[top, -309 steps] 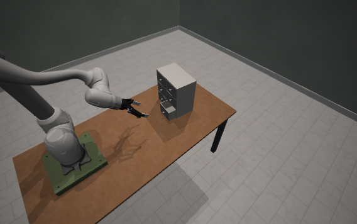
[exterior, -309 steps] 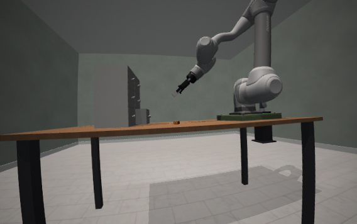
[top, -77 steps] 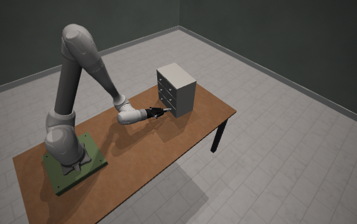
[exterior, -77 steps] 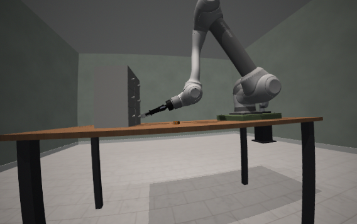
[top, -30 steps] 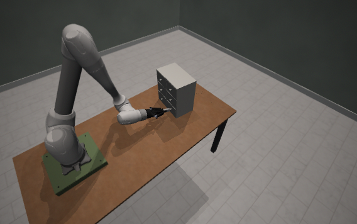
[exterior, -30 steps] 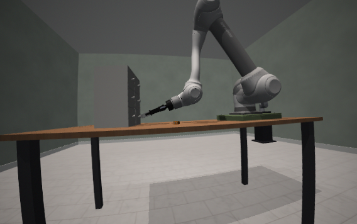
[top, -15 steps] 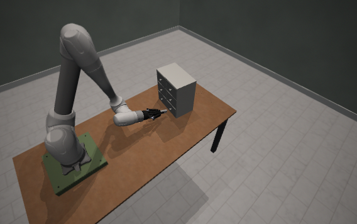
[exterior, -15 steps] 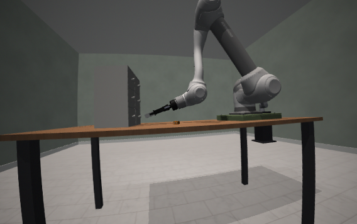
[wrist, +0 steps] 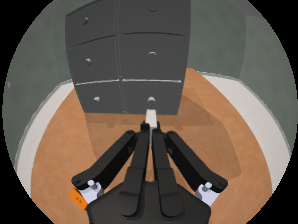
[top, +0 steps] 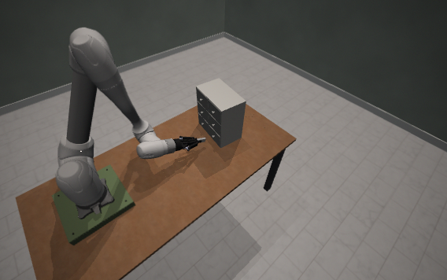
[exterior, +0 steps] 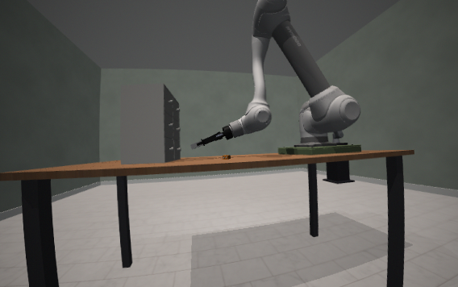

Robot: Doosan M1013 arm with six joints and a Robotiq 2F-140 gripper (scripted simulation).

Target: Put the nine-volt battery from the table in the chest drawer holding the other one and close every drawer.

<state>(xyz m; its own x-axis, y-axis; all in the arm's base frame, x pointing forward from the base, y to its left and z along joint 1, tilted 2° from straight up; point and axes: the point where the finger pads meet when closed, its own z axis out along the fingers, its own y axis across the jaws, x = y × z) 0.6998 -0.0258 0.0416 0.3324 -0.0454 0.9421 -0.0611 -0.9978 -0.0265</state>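
So from where I'm standing the gripper (top: 201, 140) (exterior: 194, 146) (wrist: 151, 116) is clenched on nothing, fingertips pointing at the bottom row of the chest (top: 232, 126) (exterior: 143, 121) (wrist: 150, 65), just short of a knob. Looks to me like it's done with that drawer and should back off. I'd pull straight away from the front first, so the tips don't snag the knob, then lift, open wide and swing round over the battery. No shoving, the chest mustn't slide.

Counting up: one chest, six drawers in two columns of three, six knobs, all looking pushed in. One nine-volt battery (exterior: 226, 157) (wrist: 78, 198), orange, lying on the table (top: 173, 185) (exterior: 201, 163) (wrist: 55, 165) out in front of the chest. Its twin is out of sight, so I can't say which drawer has it.

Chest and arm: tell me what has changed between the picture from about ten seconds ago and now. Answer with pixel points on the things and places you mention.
The chest's (top: 233, 126) (exterior: 142, 121) (wrist: 127, 57) bottom drawer nearer the top camera (top: 212, 136) (wrist: 151, 104) has gone in. The hand (top: 201, 140) (exterior: 196, 145) (wrist: 151, 116) has come down towards it and shut on nothing. The chest and the orange battery (exterior: 226, 157) (wrist: 78, 198) stayed put.
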